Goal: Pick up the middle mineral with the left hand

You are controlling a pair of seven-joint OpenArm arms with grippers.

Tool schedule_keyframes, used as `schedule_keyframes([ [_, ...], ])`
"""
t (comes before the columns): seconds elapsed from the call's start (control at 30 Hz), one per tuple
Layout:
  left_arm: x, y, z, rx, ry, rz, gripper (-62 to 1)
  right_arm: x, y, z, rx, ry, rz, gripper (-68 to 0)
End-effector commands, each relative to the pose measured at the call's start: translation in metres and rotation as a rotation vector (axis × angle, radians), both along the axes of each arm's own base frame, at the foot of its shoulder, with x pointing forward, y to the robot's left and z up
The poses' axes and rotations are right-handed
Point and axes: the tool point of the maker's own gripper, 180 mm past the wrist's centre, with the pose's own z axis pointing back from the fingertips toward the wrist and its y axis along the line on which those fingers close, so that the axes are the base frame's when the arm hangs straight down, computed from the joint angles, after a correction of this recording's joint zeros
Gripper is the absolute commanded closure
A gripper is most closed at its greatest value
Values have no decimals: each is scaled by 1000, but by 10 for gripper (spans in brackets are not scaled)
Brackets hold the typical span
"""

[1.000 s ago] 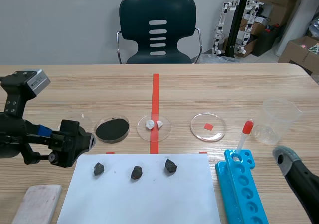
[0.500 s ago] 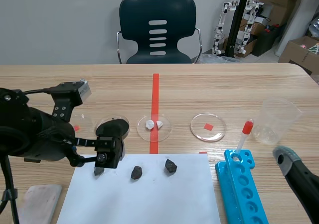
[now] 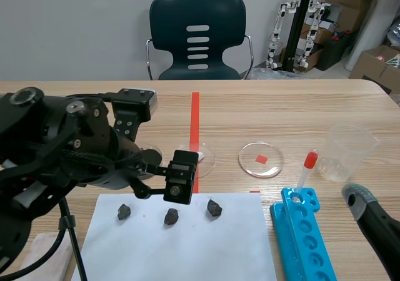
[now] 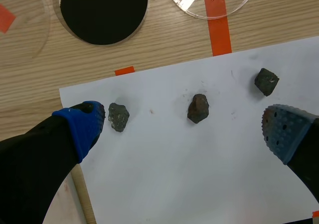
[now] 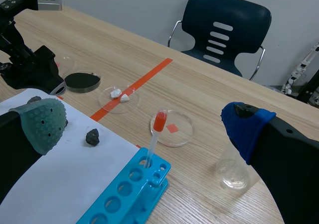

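Left wrist view has our left gripper (image 4: 184,128) hanging above the white paper sheet (image 4: 199,179), its two fingers spread wide with nothing between them. The middle mineral (image 4: 198,108), a dark lumpy stone, lies on the sheet close to its far edge, about halfway between the two far corners. It sits roughly in the gap between our fingers, slightly ahead of the line joining the pads. The left mineral (image 4: 118,117) is just beside one blue pad (image 4: 82,127), and the right mineral (image 4: 266,81) is near the other pad. We judge the task to be at the approach stage: nothing is gripped yet.

Several things could go wrong from here. With the jaws this far apart, a straight descent could bring a pad down onto the left mineral and knock it aside. Because the target lies a little ahead of the pads, closing without a small forward correction could catch only its near face and flick it toward the dish of black powder (image 4: 103,10) beyond the sheet's far edge. The stone is irregular, so it may twist or pop out of the soft pads. The loose sheet may slide if a pad drags on it. Our right gripper (image 5: 144,124), likewise spread and holding nothing, hangs by the near right corner of the worktop (image 3: 281,112), well apart from all this
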Motion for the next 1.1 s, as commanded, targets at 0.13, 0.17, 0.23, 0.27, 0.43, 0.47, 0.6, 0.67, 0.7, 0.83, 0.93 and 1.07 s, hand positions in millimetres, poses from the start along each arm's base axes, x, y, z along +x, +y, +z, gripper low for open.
schedule_keyframes([
  [0.13,2,-7,-21,26,91,14,-623,1,2,7,7,-20,13,-679],
  [0.17,1,-8,-26,31,111,18,-623,1,2,7,7,-20,13,-679],
  [0.23,0,-7,-35,50,144,21,-623,1,2,7,7,-20,13,-679],
  [0.27,0,-8,-39,54,154,20,-623,1,2,7,7,-20,13,-679],
  [0.43,1,-15,-49,77,177,16,-623,1,2,7,7,-20,13,-679],
  [0.47,1,-17,-51,74,180,16,-623,1,2,7,7,-20,13,-679],
  [0.6,-2,-24,-60,77,205,8,-623,1,2,7,7,-20,13,-679],
  [0.67,-2,-29,-63,75,200,2,-623,1,2,7,7,-20,13,-679],
  [0.7,-3,-31,-64,73,199,0,-623,1,2,7,7,-20,13,-679],
  [0.83,-5,-39,-70,64,205,-5,-623,1,2,7,7,-20,13,-679],
  [0.93,-5,-42,-75,65,212,-3,-623,1,2,7,7,-21,13,-679],
  [1.07,-4,-38,-84,86,238,4,-623,1,2,7,7,-22,13,-679],
])
